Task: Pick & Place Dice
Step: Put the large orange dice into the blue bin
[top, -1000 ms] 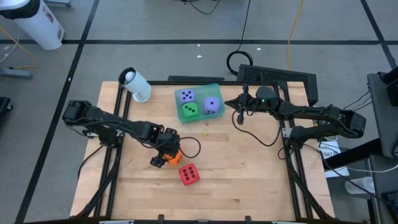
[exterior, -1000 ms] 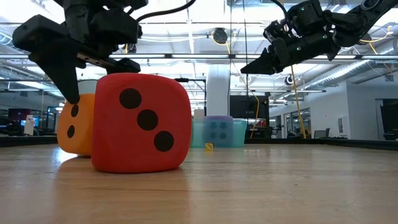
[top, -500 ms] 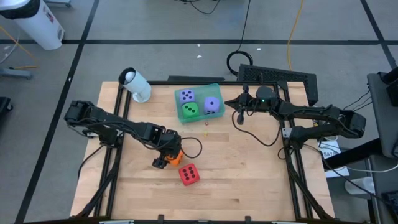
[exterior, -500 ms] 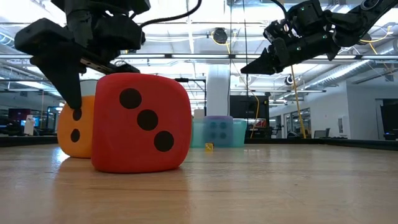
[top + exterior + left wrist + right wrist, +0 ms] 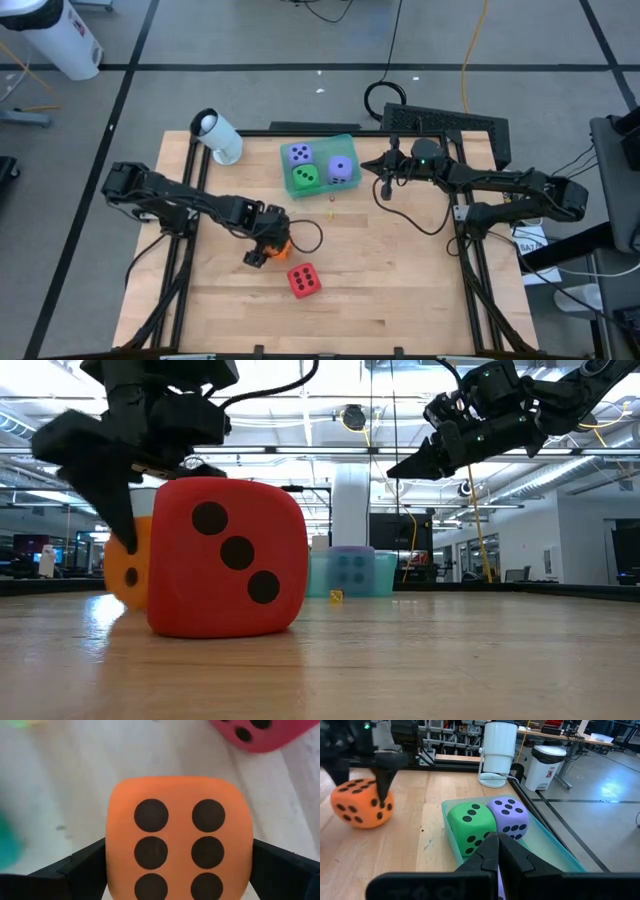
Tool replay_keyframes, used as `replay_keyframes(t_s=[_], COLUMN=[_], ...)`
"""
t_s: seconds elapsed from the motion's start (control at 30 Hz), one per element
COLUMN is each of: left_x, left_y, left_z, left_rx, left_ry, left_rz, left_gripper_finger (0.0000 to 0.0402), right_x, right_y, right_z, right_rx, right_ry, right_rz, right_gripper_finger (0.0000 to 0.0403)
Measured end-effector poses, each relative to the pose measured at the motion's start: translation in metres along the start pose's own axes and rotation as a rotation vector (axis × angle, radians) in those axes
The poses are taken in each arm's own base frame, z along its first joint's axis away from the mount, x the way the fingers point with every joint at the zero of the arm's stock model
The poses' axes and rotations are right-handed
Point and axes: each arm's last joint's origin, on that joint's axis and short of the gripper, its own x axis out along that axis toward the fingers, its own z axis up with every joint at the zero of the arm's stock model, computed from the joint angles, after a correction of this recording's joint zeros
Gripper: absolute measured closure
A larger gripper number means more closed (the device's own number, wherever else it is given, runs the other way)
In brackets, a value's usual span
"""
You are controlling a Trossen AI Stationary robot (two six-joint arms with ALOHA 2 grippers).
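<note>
**A:** What is held, and where?

**B:** The left gripper (image 5: 268,248) is seen low over the tabletop (image 5: 400,290), left of centre. Its two dark fingers (image 5: 75,865) are open on either side of the orange die (image 5: 175,837), so the die is not yet held. In the low view the die still sits on the wood. The red die (image 5: 304,280) lies just beside it, nearer the front edge.

**A:** And farther out?

**B:** The teal tray (image 5: 346,140) is set at the back of the tabletop, with the green die (image 5: 306,177) and two purple dice (image 5: 340,169) inside it. A white cylinder (image 5: 217,136) lies near the back left corner. The right gripper (image 5: 384,183) is parked in the air just beside the tray, its fingers closed together on nothing.

**A:** What could go wrong?

**B:** The dice look soft, so a squeezed die could be deformed and slip out during the carry. The red die could be nudged, since it sits so close. The tray is already crowded, so the orange die could be caught on the rim or on the dice inside.

**A:** How is the orange die oriented?

**B:** As a cube it has no long axis. Its six-pip face is turned up toward the left wrist camera, with the pip columns running across the line between the fingers.
</note>
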Motion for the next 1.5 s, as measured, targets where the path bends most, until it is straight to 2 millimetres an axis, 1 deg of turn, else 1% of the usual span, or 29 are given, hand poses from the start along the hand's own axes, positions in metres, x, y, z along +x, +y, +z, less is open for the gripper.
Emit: replay_keyframes(t_s=[0.13,0.23,0.33,0.47,0.53,0.63,0.73,0.8,0.87,0.93,1.03,1.13,1.27,1.33,1.4,1.5], left_x=[-0.018,-0.028,-0.042,-0.069,-0.085,-0.108,-0.126,-0.131,-0.13,-0.123,-0.104,-0.079,-0.046,-0.035,-0.029,-0.028], left_y=[0.003,0.006,0.016,0.042,0.056,0.082,0.117,0.141,0.165,0.186,0.214,0.234,0.252,0.257,0.262,0.266], left_z=[0.004,0.006,0.015,0.031,0.039,0.047,0.047,0.039,0.03,0.02,0.007,0.0,-0.009,-0.015,-0.02,-0.025], left_rx=[0.008,0.054,0.048,-0.03,-0.043,-0.065,-0.122,-0.169,-0.213,-0.266,-0.32,-0.349,-0.357,-0.368,-0.388,-0.411], left_ry=[-0.051,-0.066,-0.097,-0.159,-0.226,-0.343,-0.462,-0.51,-0.562,-0.582,-0.576,-0.552,-0.481,-0.44,-0.42,-0.423], left_rz=[0.112,0.178,0.287,0.511,0.565,0.594,0.661,0.656,0.619,0.577,0.524,0.51,0.491,0.483,0.486,0.47], left_gripper_finger=[0.0002,0.0002,0.0002,0.0002,0.0002,0.0002,0.0002,0.0002,0.0002,0.0002,0.0002,0.0002,0.0002,0.0002,0.0002,0.0002], right_x=[0.0,0.0,0.0,0.0,0.0,0.0,0.0,0.0,0.0,0.0,0.0,0.0,0.0,0.0,0.0,0.0], right_y=[0.0,0.0,0.0,0.0,0.0,0.0,0.0,0.0,0.0,0.0,0.0,0.0,0.0,0.0,0.0,0.0], right_z=[0.0,0.0,0.0,0.0,0.0,0.0,0.0,-0.001,-0.001,-0.002,-0.002,-0.003,-0.003,-0.003,-0.003,-0.003], right_rx=[0.0,0.0,0.0,-0.001,-0.001,-0.001,-0.001,0.0,-0.012,-0.023,-0.03,-0.04,-0.038,-0.036,-0.036,-0.037], right_ry=[0.0,0.0,0.0,0.0,0.0,0.0,0.001,0.007,0.013,0.015,0.019,0.025,0.03,0.033,0.033,0.032], right_rz=[0.0,0.0,0.0,0.0,-0.001,-0.001,-0.001,0.0,0.001,0.001,0.0,0.001,0.002,0.002,0.002,0.002], right_gripper_finger=[0.0403,0.0403,0.0403,0.0403,0.0403,0.0403,0.0403,0.0403,0.0403,0.0403,0.0403,0.0403,0.0403,0.0403,0.0403,0.0403])
